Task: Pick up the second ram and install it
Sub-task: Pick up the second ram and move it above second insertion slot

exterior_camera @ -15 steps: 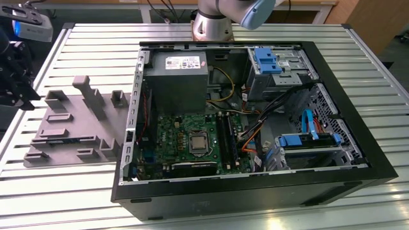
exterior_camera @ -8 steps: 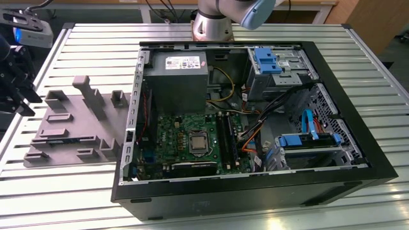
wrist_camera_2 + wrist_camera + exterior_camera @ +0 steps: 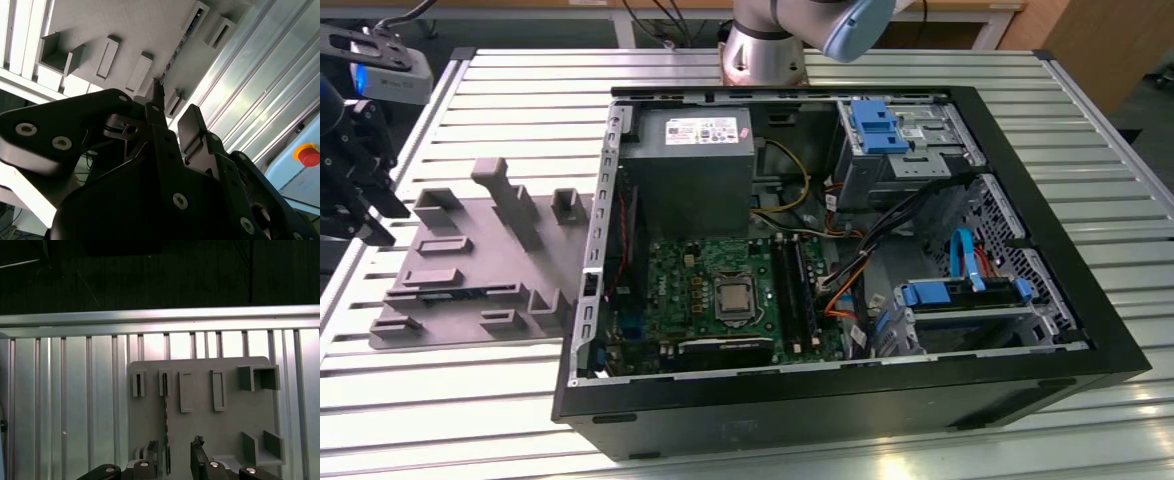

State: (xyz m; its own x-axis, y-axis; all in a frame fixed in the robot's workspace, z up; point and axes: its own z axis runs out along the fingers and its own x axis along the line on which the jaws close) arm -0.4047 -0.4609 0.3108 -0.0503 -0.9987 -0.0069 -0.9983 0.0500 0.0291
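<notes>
Big picture first: the slatted aluminium counter (image 3: 494,90) carries an open computer case (image 3: 854,400) across its middle. Its side is off, and the green motherboard (image 3: 707,290) faces up beside the grey power supply (image 3: 694,185). Between the case and the counter's edge on the exterior view's left lies the grey parts fixture (image 3: 467,230), a flat plate with raised pockets and slots.

Now over to the wrist cameras, because that is where the action is. The end effector (image 3: 175,447) hangs right over that fixture, and its two black fingers (image 3: 199,455) are parted, with a clear gap between them. Nothing is clamped yet.

And there is the prize: the second ram (image 3: 166,430) stands on its thin edge in the fixture, a narrow dark line in the first wrist view. Its long axis runs straight away from the end effector, out across the plate to a small slot (image 3: 164,384) at its far end. In the second wrist view the same stick (image 3: 176,52) stretches away from the fingertips (image 3: 156,112).

Here is the relation that matters. The near end of the stick sits below the two fingers, so the end effector does not straddle it yet and the fingers have still to come down beside its two flat sides. It is not centred, and rides noticeably closer to one finger than the other. I judge this to be the pick-up stage, with the fingers lined up on the ram and the grip not yet made.
</notes>
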